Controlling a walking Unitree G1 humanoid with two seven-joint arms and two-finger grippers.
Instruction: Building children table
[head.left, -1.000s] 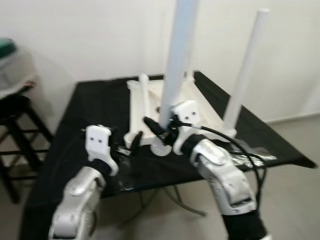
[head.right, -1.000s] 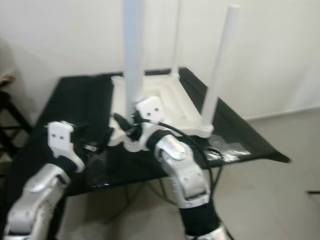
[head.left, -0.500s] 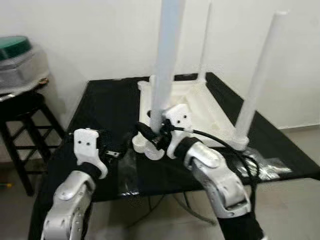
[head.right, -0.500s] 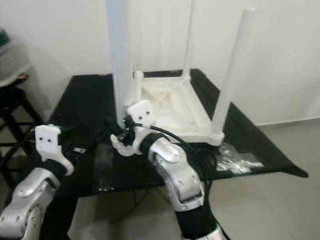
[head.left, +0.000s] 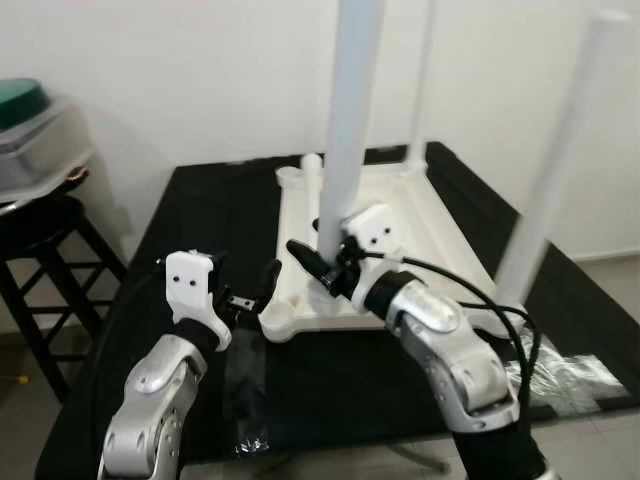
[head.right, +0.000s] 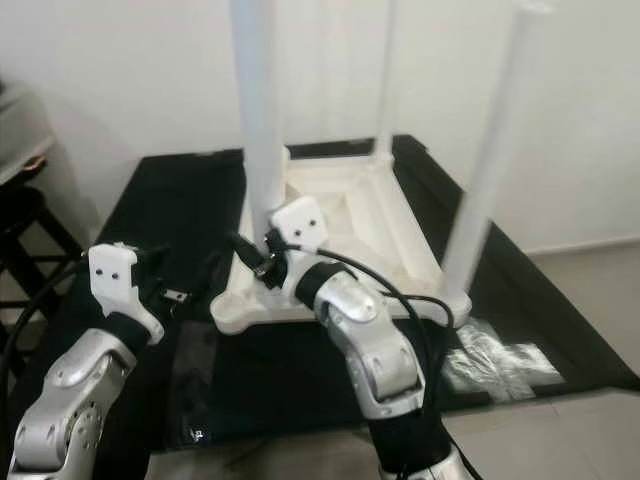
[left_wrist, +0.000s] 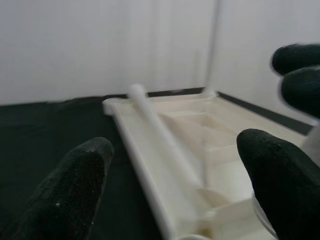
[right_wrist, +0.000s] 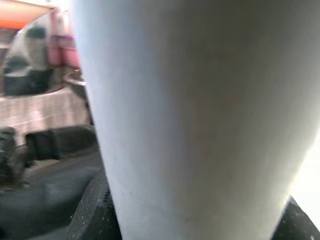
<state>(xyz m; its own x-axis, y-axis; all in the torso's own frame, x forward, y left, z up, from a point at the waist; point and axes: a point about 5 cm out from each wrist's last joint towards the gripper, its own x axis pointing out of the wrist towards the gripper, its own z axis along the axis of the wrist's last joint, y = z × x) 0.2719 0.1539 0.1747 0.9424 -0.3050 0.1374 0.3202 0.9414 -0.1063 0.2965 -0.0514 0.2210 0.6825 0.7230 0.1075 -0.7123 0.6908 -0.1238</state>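
Note:
A white children's table top (head.left: 400, 215) lies upside down on the black table (head.left: 200, 210). Two white legs stand upright from its corners. My right gripper (head.left: 320, 262) is shut on a third, loose leg (head.left: 350, 120) low down, close to its base. That leg (right_wrist: 190, 125) fills the right wrist view. A fourth leg (left_wrist: 160, 135) lies along the frame's left rail, its end at the far-left corner (head.left: 311, 163). My left gripper (head.left: 252, 290) is open just left of the top's near-left corner (head.left: 280, 322), with its fingers (left_wrist: 75, 185) spread.
A black stool (head.left: 40, 225) with a green-lidded container (head.left: 30, 125) stands at the left. A clear plastic bag (head.left: 570, 375) lies at the black table's right front. A plastic wrapper (head.left: 245, 395) lies near the front edge. A white wall is behind.
The camera has shifted, so the whole scene sits differently. My left gripper has come closer to the top's near-left corner. My right gripper keeps its hold on the leg.

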